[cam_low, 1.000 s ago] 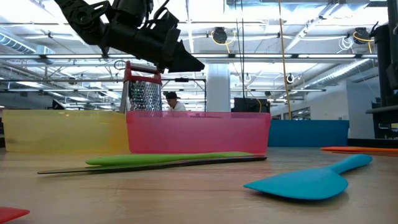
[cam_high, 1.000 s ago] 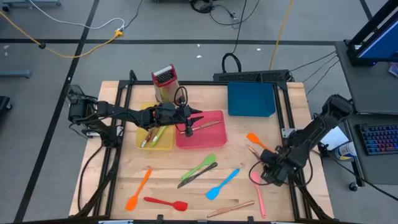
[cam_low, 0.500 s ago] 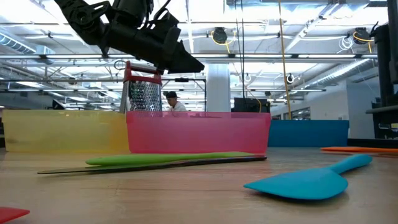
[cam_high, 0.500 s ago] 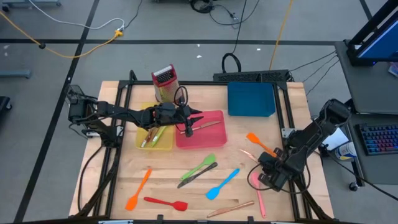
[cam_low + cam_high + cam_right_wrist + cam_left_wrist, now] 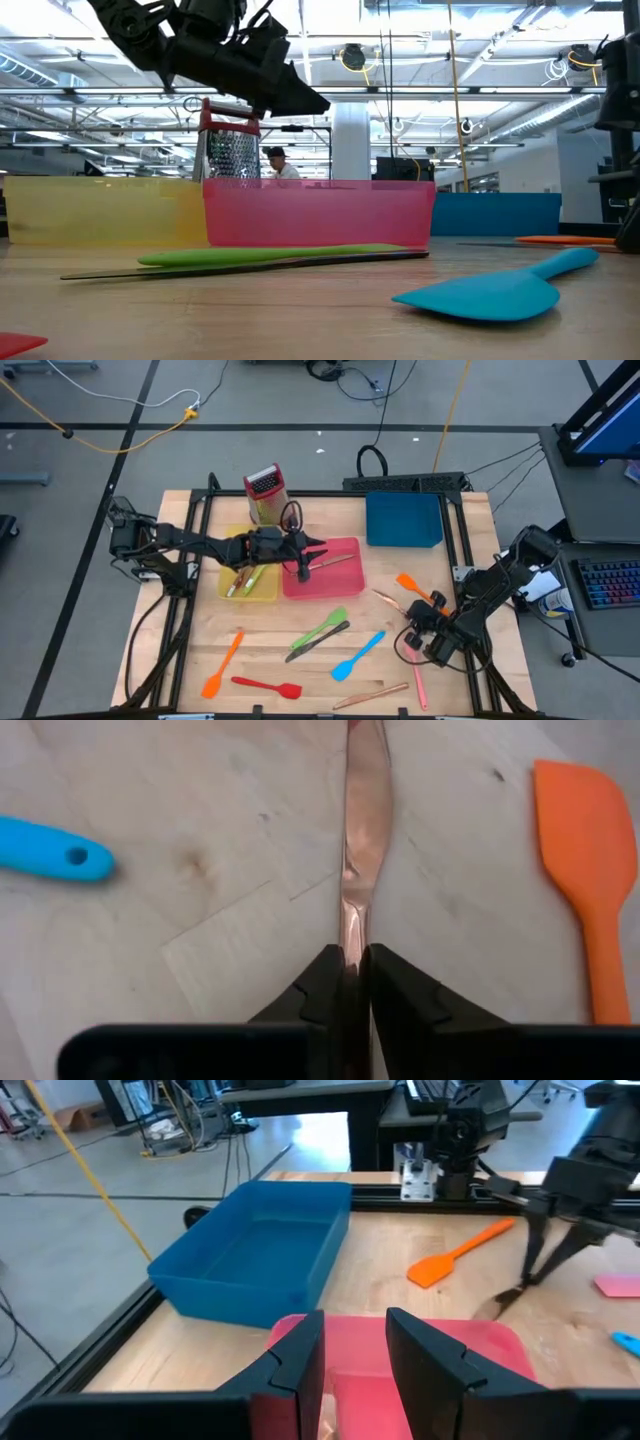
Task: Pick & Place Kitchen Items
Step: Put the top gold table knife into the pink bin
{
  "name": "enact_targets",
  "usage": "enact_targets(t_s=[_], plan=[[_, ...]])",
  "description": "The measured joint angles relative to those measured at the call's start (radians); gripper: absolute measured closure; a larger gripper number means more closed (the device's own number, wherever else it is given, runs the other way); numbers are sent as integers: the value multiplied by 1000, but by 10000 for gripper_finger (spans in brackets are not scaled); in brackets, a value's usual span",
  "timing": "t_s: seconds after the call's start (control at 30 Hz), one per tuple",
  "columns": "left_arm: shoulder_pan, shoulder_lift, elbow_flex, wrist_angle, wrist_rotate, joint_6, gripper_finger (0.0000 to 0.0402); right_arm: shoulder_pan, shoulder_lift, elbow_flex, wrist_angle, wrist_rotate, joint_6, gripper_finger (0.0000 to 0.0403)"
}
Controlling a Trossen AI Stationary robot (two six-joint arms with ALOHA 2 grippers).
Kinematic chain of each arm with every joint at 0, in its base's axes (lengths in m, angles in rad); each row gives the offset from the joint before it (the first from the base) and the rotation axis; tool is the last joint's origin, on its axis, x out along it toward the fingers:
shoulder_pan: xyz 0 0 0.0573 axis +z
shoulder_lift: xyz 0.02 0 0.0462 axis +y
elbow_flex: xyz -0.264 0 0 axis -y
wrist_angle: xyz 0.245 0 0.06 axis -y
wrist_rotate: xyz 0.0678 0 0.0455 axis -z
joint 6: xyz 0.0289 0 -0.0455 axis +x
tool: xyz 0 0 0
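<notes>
My right gripper [image 5: 412,617] is shut on a copper-coloured knife [image 5: 362,810] near the table's right edge. The knife points from the gripper toward the far left [image 5: 390,601]. My left gripper [image 5: 355,1350] hovers open above the pink tray [image 5: 345,582] and has nothing between its fingers. A light utensil [image 5: 332,562] lies in that tray. On the table lie an orange spatula [image 5: 412,586], a blue spatula [image 5: 358,655], a green spatula [image 5: 322,627], a dark metal utensil [image 5: 315,643] and a pink spatula [image 5: 415,665]. My right gripper pinches the knife's handle [image 5: 353,935] between its two fingers. The fingers lie along the knife, and the blade reaches out ahead of them. The gripper comes at it slanting down from the table's right. Whether the blade's far end rests on the wood, I cannot tell.
The yellow tray [image 5: 248,578] holds several utensils. At the far edge stand the blue tray [image 5: 403,520] and the red-topped box grater [image 5: 265,495]. Near the front edge lie another orange spatula [image 5: 222,665], a red spatula [image 5: 268,686] and a wooden utensil [image 5: 370,695].
The copper-coloured knife by my right gripper has shifted. Its free end now reaches farther toward the table's left and far side than a second ago. My right arm's upper part has drawn a little toward the near edge.
</notes>
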Motion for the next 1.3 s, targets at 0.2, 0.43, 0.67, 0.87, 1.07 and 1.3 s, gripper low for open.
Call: enact_targets(t_s=[0.2, 0.43, 0.67, 0.87, 1.07, 1.3], plan=[[-24, 0, 0, -22, 0, 0, 286, 1, 40, 0, 6, -2, -13, 325], [-44, 0, 0, -31, 0, 1, 286, 67, 64, -28, 12, 27, 66, 286], [-44, 0, 0, -31, 0, 1, 286, 230, 67, -163, 138, 213, 219, 300], [-44, 0, 0, -30, 0, -2, 286, 292, 66, -274, 307, 311, 89, 304], [-44, 0, 0, -30, 0, -49, 286, 298, 66, -352, 410, 347, 43, 305], [-44, 0, 0, -29, 0, -51, 286, 271, 66, -401, 499, 377, -5, 305]])
